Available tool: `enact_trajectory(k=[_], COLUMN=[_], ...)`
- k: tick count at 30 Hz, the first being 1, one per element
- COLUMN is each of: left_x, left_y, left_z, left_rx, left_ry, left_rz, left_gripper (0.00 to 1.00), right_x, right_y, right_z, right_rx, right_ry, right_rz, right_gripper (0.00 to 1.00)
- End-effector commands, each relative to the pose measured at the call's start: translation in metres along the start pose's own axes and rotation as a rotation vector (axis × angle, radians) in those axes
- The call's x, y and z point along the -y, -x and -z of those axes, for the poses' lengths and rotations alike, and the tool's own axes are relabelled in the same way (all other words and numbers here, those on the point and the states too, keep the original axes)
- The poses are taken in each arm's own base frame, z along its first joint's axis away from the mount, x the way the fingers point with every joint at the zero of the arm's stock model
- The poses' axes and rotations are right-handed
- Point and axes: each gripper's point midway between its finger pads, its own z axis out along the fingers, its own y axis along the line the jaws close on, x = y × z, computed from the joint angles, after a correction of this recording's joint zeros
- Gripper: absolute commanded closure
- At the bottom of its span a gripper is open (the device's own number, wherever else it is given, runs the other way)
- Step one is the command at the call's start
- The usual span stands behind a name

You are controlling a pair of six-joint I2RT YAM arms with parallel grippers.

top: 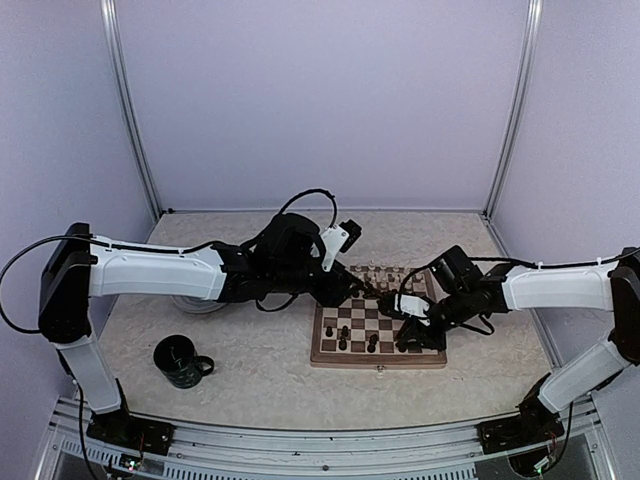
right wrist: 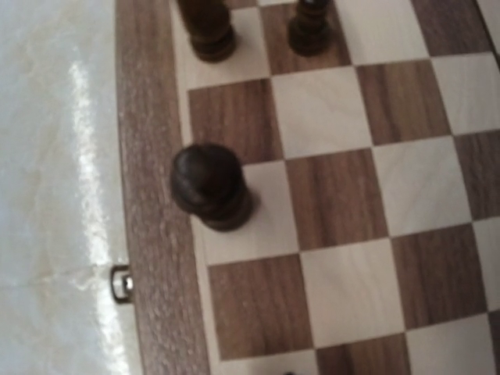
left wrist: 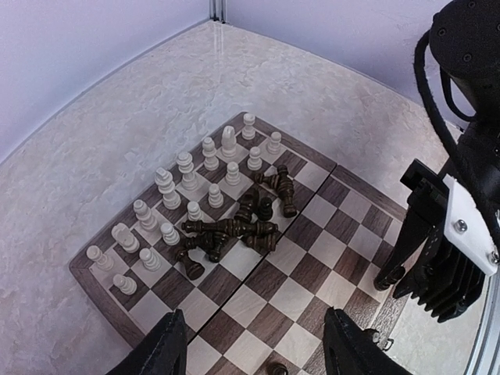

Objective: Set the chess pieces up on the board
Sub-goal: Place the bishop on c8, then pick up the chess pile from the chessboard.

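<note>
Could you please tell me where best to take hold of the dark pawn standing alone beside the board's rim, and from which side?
Probably by its round head, straight down from above: the dark pawn stands upright, with bare squares on three sides. Pinch along the board's rim, not across it, as the rim sits beside its base.

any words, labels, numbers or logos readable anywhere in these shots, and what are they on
None: no text can be read in any view.
The board has no letters or numbers along its rim, the chess pieces are unmarked, and the mug shows no legible print.
</note>
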Motion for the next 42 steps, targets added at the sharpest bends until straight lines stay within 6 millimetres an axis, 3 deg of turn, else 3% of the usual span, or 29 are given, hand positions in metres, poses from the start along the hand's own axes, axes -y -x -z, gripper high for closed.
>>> enact_trajectory(k=[1, 5, 8, 11, 15, 19, 23, 29, 42], left_x=[0.003, 0.005, 0.004, 0.006, 0.010, 0.012, 0.015, 0.023, 0.030], left_y=[0.007, 0.008, 0.010, 0.012, 0.006, 0.005, 0.005, -0.003, -0.010], left_z=[-0.003, -0.003, -0.001, 0.000, -0.002, -0.003, -0.002, -0.009, -0.014], left_rx=[0.007, 0.010, 0.014, 0.018, -0.016, -0.024, -0.026, -0.060, -0.085], left_ry=[0.003, 0.001, 0.004, 0.000, -0.018, -0.022, -0.027, -0.042, -0.077], left_rz=[-0.019, -0.023, -0.025, -0.021, -0.012, -0.010, -0.010, -0.018, -0.017], left_gripper=[0.40, 0.40, 0.40, 0.40, 0.40, 0.40, 0.40, 0.40, 0.40], right_x=[0.004, 0.004, 0.013, 0.043, 0.093, 0.125, 0.143, 0.143, 0.147], right_y=[0.008, 0.024, 0.046, 0.060, 0.050, 0.030, 0.010, -0.005, -0.010], right_z=[0.001, 0.013, 0.035, 0.059, 0.072, 0.067, 0.055, 0.038, 0.019], right_rx=[0.012, 0.045, 0.123, 0.189, 0.186, 0.115, 0.052, 0.037, 0.030], right_ry=[-0.013, -0.008, -0.011, -0.066, -0.165, -0.238, -0.256, -0.174, -0.129], right_rz=[0.001, 0.002, -0.008, -0.063, -0.177, -0.262, -0.343, -0.408, -0.408], right_gripper=[0.76, 0.66, 0.60, 0.59, 0.63, 0.69, 0.73, 0.73, 0.60])
